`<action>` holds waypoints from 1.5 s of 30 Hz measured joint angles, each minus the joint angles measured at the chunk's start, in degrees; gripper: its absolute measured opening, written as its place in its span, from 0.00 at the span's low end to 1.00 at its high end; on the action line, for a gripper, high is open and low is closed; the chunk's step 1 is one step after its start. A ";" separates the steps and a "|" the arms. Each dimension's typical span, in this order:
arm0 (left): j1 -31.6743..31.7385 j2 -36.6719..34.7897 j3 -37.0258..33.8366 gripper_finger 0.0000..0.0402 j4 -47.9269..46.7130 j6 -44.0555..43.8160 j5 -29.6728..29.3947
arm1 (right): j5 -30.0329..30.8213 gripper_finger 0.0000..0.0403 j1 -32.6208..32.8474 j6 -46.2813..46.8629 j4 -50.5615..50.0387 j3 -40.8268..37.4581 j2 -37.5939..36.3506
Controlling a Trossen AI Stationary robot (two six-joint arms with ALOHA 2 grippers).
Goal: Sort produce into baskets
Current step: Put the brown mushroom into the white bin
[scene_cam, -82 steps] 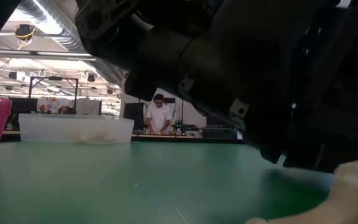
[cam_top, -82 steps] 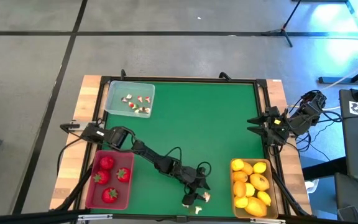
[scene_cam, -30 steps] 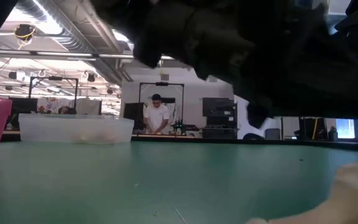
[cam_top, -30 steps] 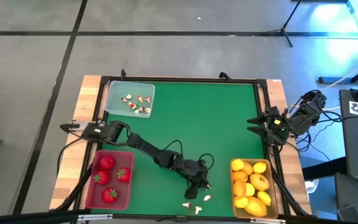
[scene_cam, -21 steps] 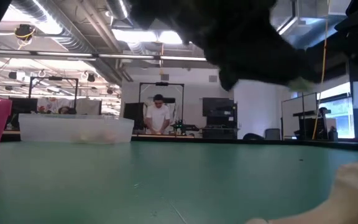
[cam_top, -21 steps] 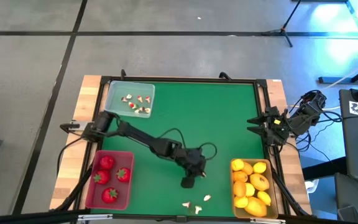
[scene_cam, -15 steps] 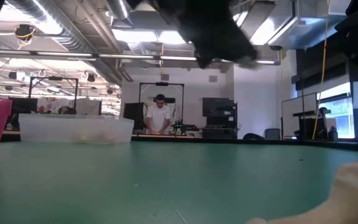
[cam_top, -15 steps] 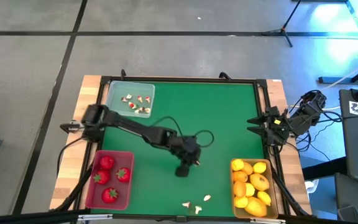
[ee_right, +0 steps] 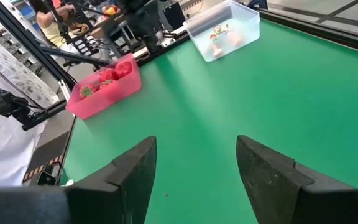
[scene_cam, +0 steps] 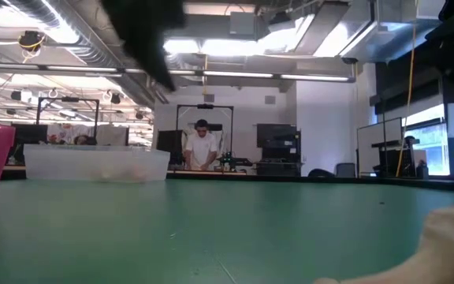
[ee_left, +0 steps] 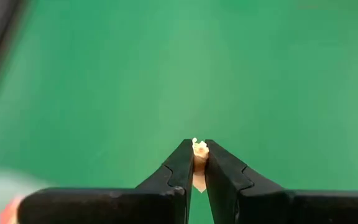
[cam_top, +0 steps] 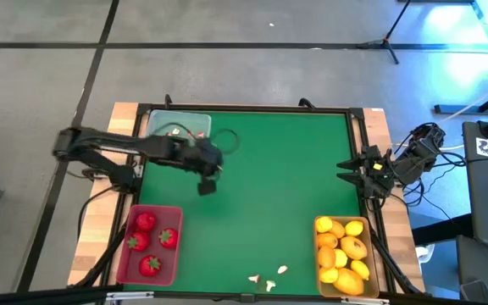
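Left claw [cam_top: 206, 185], clamped on a tiny pale produce bit [ee_left: 199, 149], hangs above the green desk [cam_top: 269, 186] toward the far left corner, just short of the clear basket [cam_top: 155, 123]. In the left wrist view the bit sits pinched between the fingertips [ee_left: 182, 158], its cream tip showing above them; only bare green mat lies beneath.

Right claw [ee_right: 194, 165], fingers apart and holding nothing, waits at the right edge of the desk, about halfway along it.

Basket contents, high view: pinkish-red basket [cam_top: 124, 263] at the near left corner, holding strawberries [cam_top: 145, 222]; tan-yellow basket [cam_top: 364, 227] at the near right corner, filled with yellow and orange lemons [cam_top: 342, 254]; clear basket at the far left corner, partly covered by the left arm, with small white-and-red bits [ee_right: 219, 34] visible through its wall in the right wrist view.

Loose bits [cam_top: 268, 278]: three pale pieces lying close together on the mat near the near edge, between the red and tan baskets.

Step in hand, as judged: carrying one small bit to the clear basket. The next move calls for bringing the left claw fully over that basket's opening before the fingers part, since so small a piece released near the rim could bounce out. Three bits would then remain to fetch.
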 joint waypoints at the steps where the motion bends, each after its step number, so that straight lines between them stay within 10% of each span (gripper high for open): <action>1: 1.05 -3.17 -2.78 0.08 0.06 -1.49 -1.52 | 0.06 0.55 0.01 0.01 -0.03 0.01 0.00; 14: 15.35 -29.97 -24.21 0.08 1.75 -10.95 -20.87 | 1.93 0.55 0.01 0.00 -0.13 0.01 0.00; 26: 28.19 -30.21 -28.08 0.10 4.05 -9.62 -9.65 | 2.00 0.55 0.02 0.00 -0.13 0.00 0.00; 39: 31.01 -30.21 -28.22 0.53 4.10 -12.97 -5.82 | 2.00 0.55 0.02 0.00 -0.13 0.00 0.00; 45: 27.83 -30.19 -28.22 0.58 10.49 -13.91 5.31 | 2.00 0.55 0.02 0.00 -0.12 0.00 0.00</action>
